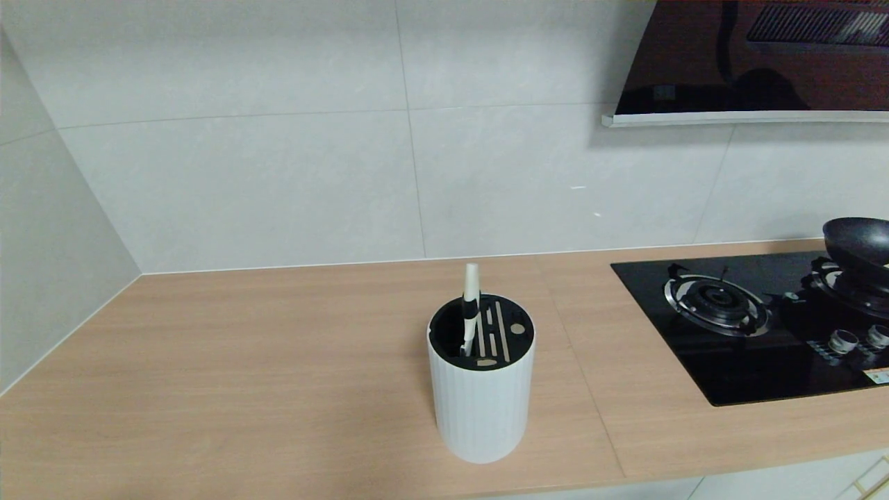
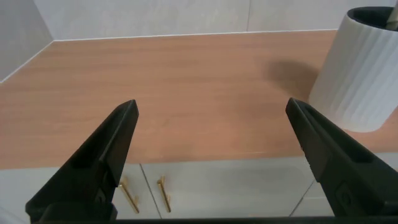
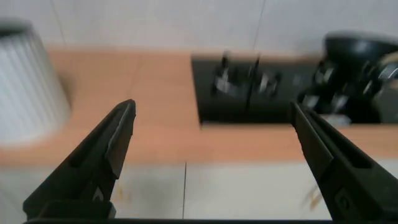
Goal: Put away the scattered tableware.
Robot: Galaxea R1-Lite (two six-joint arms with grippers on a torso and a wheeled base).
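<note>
A white ribbed utensil holder (image 1: 482, 399) with a black slotted top stands near the front edge of the wooden counter (image 1: 278, 361). A white-handled utensil (image 1: 470, 305) stands upright in one of its slots. My left gripper (image 2: 211, 118) is open and hangs in front of the counter's edge, with the holder (image 2: 360, 68) off to one side of it. My right gripper (image 3: 211, 118) is open too, also in front of the counter edge, between the holder (image 3: 28, 87) and the stove (image 3: 280, 93). Nothing is between either pair of fingers.
A black gas stove (image 1: 757, 326) is set into the counter on the right, with a dark pan (image 1: 858, 243) on its far burner. A range hood (image 1: 750, 62) hangs above it. Tiled walls close the back and left. Cabinet doors with gold handles (image 2: 163, 193) lie below the counter.
</note>
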